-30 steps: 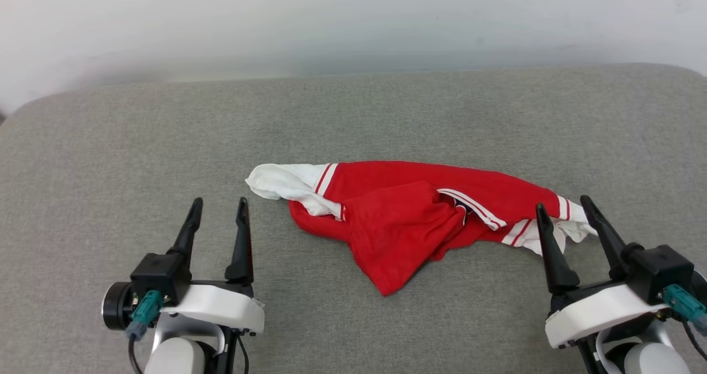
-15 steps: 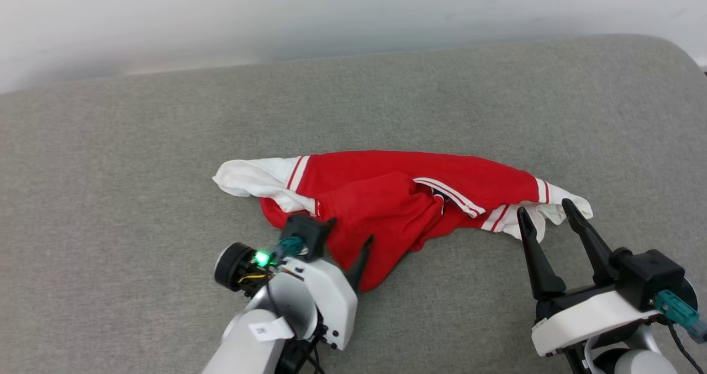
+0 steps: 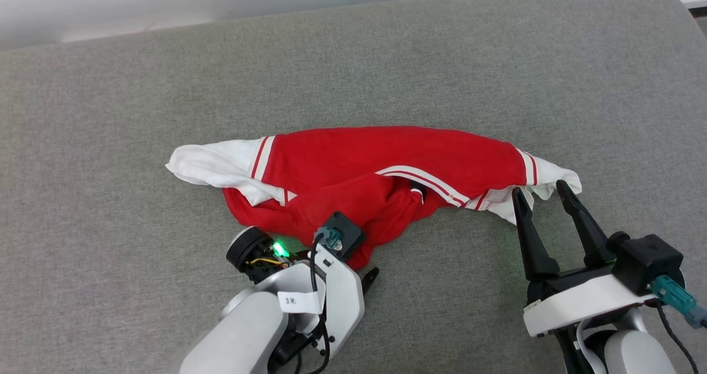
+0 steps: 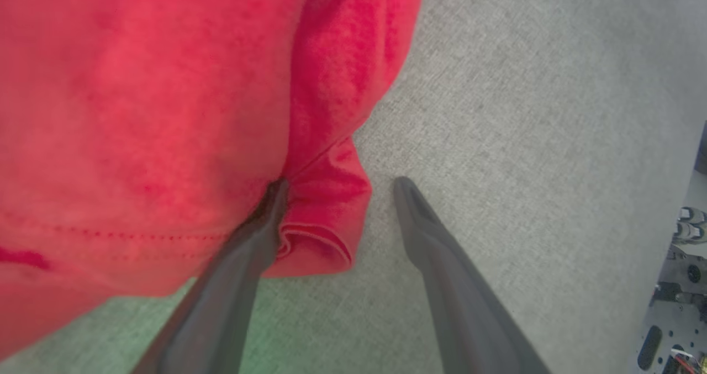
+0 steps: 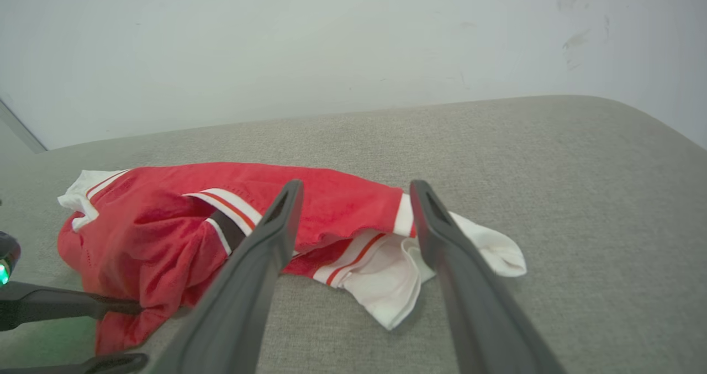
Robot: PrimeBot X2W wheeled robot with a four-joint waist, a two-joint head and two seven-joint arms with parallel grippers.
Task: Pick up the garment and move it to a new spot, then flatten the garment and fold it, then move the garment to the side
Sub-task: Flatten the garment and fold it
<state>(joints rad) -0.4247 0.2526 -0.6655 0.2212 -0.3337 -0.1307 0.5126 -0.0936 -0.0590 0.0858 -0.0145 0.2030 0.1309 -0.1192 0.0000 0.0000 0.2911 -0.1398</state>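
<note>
The garment (image 3: pixel 386 153) lies crumpled on the grey cushion, red body in the middle and a white sleeve with striped trim at each end; its print is hidden. My left gripper (image 4: pixel 339 186) points down at the garment's near hem, open. One fingertip presses against a red fold (image 4: pixel 326 219) and the other rests on bare cushion. In the head view one left finger (image 3: pixel 370 277) sticks out beside the wrist. My right gripper (image 3: pixel 538 190) stands open just short of the right white sleeve (image 5: pixel 386 285), touching nothing.
The grey cushioned surface (image 3: pixel 497 75) stretches wide around the garment, with a rounded corner at the far right. A pale wall (image 5: pixel 331 42) rises behind its far edge. Past the cushion's edge, robot base parts (image 4: pixel 679 291) show.
The head camera has tipped and turned. My left arm swung from the lower left over to the garment's near hem, fingers now pointing down at the fabric. The right gripper stays open by the sleeve.
</note>
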